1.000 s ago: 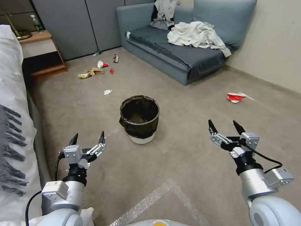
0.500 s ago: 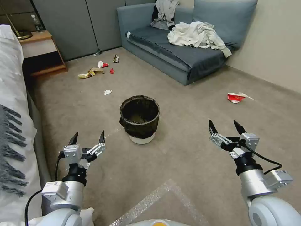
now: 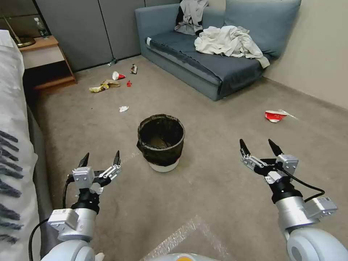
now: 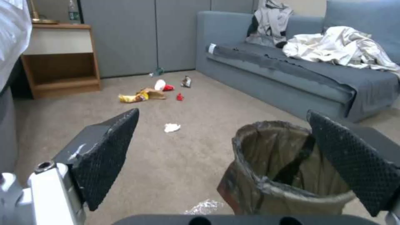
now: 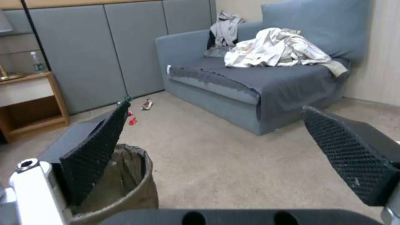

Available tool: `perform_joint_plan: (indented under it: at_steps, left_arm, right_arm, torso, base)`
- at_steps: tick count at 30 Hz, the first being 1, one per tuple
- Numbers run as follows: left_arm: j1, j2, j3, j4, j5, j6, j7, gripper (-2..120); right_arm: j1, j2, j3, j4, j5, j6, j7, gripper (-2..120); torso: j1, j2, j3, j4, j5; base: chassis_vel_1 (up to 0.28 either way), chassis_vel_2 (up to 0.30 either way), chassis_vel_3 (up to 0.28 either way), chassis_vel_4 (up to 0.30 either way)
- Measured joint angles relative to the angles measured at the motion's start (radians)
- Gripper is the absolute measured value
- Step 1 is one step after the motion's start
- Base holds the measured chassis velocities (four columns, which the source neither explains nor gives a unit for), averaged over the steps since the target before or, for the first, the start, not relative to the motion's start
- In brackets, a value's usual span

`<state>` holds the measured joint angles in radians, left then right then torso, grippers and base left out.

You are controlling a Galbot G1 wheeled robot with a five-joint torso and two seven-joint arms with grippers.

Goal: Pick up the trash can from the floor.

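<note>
Broadly, the floor (image 3: 224, 174) is beige-grey carpet, and the largest thing on it is a blue-grey sofa (image 3: 203, 69) against the far wall, with pale crumpled cloth (image 3: 228, 41) heaped on its seat. At the robot's left runs the edge of a bed with white bedding (image 3: 14, 152), and beyond it stands a wooden side table (image 3: 47, 61). Litter lies scattered on the carpet between table and sofa: a yellow wrapper (image 3: 98, 88), a small white-and-red cup (image 3: 117, 75), a white paper scrap (image 3: 124, 108). Off to the right, well apart from the rest, lies a crushed red-and-white cup (image 3: 275, 116).

Nothing lies between the grippers and the trash can (image 3: 161, 142), which stands upright on the carpet near the middle of the head view, ahead of the robot and between its 2 arms. It is a small round white bucket, its white base visible below a crinkly dark bag (image 4: 271, 175) folded over the rim and hanging down the sides.

The left gripper (image 3: 100, 158) hovers above the carpet, near the can, fingers spread wide and empty. The right gripper (image 3: 258, 145) hovers farther from it on the other side, also spread and empty.
</note>
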<state>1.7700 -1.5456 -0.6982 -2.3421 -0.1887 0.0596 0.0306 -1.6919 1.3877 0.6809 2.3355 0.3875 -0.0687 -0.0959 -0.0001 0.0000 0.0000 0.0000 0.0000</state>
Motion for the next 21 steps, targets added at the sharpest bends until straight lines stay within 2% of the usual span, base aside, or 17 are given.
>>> perform_joint_plan:
  at_steps: [21]
  left_arm:
    - [-0.011, 0.006, -0.007, 0.008, -0.03, 0.005, -0.007, 100]
  right_arm:
    - [0.005, -0.006, -0.006, -0.007, -0.004, 0.0, -0.01, 100]
  torso:
    - [0.0, 0.0, 0.0, 0.0, 0.0]
  base:
    - [-0.09, 0.084, 0.086, -0.081]
